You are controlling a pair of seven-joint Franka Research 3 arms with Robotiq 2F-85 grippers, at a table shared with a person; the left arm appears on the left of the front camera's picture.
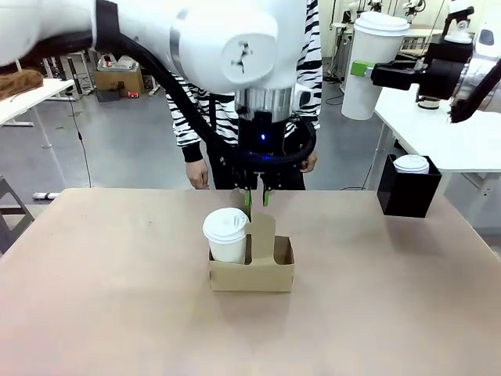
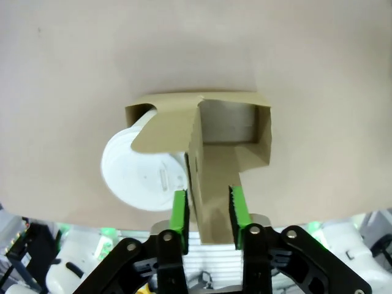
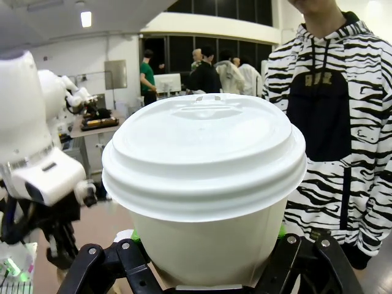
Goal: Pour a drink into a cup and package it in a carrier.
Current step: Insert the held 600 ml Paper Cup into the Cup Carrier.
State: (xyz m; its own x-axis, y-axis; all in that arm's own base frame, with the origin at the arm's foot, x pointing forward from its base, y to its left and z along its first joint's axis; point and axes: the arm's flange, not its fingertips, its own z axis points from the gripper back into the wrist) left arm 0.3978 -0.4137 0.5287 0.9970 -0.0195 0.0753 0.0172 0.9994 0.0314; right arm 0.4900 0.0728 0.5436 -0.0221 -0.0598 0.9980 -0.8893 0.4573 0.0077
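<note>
Tan desk [image 1: 117,313] | left tool [image 2: 207,199] part-open over handle of brown cardboard carrier [image 2: 233,128], empty | right tool [image 3: 208,263] clamps white lidded paper cup [image 3: 202,159] | carrier light, floppy: grip handle

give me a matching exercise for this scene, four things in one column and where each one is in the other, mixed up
Things:
1. carrier
2. raised cup
3. black box
4. left gripper

Places:
a. on the table's right side, a white lid showing at its top
b. fingers on either side of the carrier's handle
c. held up by the right gripper
d. mid-table, with a lidded cup in its left slot

Pairs: 1-d, 2-c, 3-a, 4-b
</note>
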